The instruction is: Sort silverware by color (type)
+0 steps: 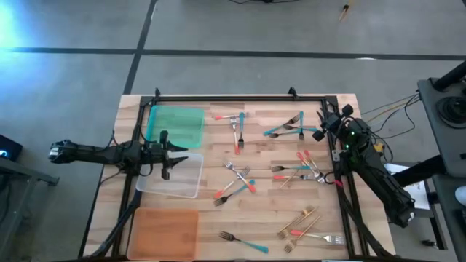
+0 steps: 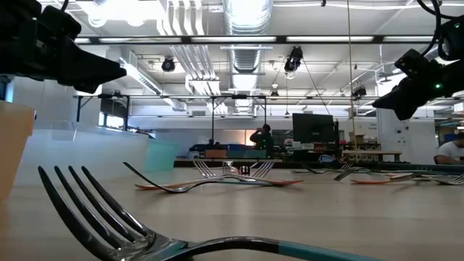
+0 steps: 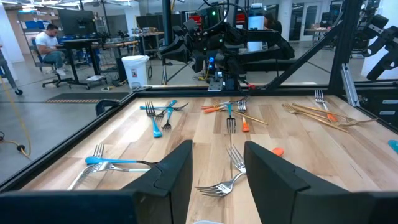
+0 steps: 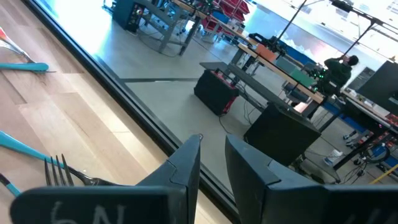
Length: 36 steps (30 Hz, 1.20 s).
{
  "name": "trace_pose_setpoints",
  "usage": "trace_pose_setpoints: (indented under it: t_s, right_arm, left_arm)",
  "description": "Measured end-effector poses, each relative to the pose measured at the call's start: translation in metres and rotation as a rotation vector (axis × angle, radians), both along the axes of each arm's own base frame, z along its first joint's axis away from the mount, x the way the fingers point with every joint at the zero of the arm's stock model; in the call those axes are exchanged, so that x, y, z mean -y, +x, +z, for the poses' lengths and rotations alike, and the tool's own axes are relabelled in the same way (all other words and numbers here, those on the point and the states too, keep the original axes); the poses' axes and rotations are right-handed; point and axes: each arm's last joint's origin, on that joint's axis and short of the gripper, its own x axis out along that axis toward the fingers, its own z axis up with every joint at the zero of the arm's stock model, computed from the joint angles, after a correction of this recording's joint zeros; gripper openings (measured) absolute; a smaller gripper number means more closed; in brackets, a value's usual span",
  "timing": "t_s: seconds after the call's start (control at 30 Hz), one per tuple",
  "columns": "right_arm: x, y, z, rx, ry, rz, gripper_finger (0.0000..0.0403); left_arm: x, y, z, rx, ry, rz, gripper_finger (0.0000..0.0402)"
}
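**Forks unsorted, both claws empty**

We take the clear tray [image 1: 173, 177] as our landmark. The left claw [image 1: 166, 155] hovers at its upper edge, fingers parted narrowly and holding nothing. The green tray [image 1: 175, 124] lies just beyond it, the orange tray [image 1: 164, 231] on the near side. The silverware [image 1: 240, 182] lies scattered over the desk [image 1: 269, 218] to the tray's right, none of it in any tray. The right claw [image 1: 321, 133] hangs far right of the tray, fingers slightly apart, empty.

We judge the step a first pick: choose an isolated fork, grip it across the handle, avoid crossed pairs.

Overlapping forks blur together, and we cannot count them reliably.
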Motion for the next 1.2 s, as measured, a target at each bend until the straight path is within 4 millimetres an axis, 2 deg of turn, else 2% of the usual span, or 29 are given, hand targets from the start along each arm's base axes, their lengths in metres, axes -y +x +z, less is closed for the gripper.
trace_pose_setpoints:
  t_s: [0.33, 0.53, 0.77, 1.2]
  right_arm:
    - [0.0002, 0.0000, 0.0020, 0.050, 0.009, -0.008, 0.0068]
    - [0.0001, 0.0003, 0.0022, 0.356, 0.205, -0.040, 0.0068]
    - [0.0004, 0.0006, 0.0082, 0.666, 0.337, -0.055, 0.0068]
    - [0.0006, 0.0004, 0.0094, 1.024, 0.560, -0.092, 0.0068]
  left_arm:
    - [0.0000, 0.0000, -0.0001, -0.001, 0.000, 0.000, 0.0128]
    - [0.0000, 0.0000, 0.0000, 0.000, 0.000, 0.000, 0.0128]
    - [0.0000, 0.0000, 0.0000, 0.000, 0.000, 0.000, 0.0128]
    - [0.0000, 0.0000, -0.0001, 0.000, 0.000, 0.000, 0.0128]
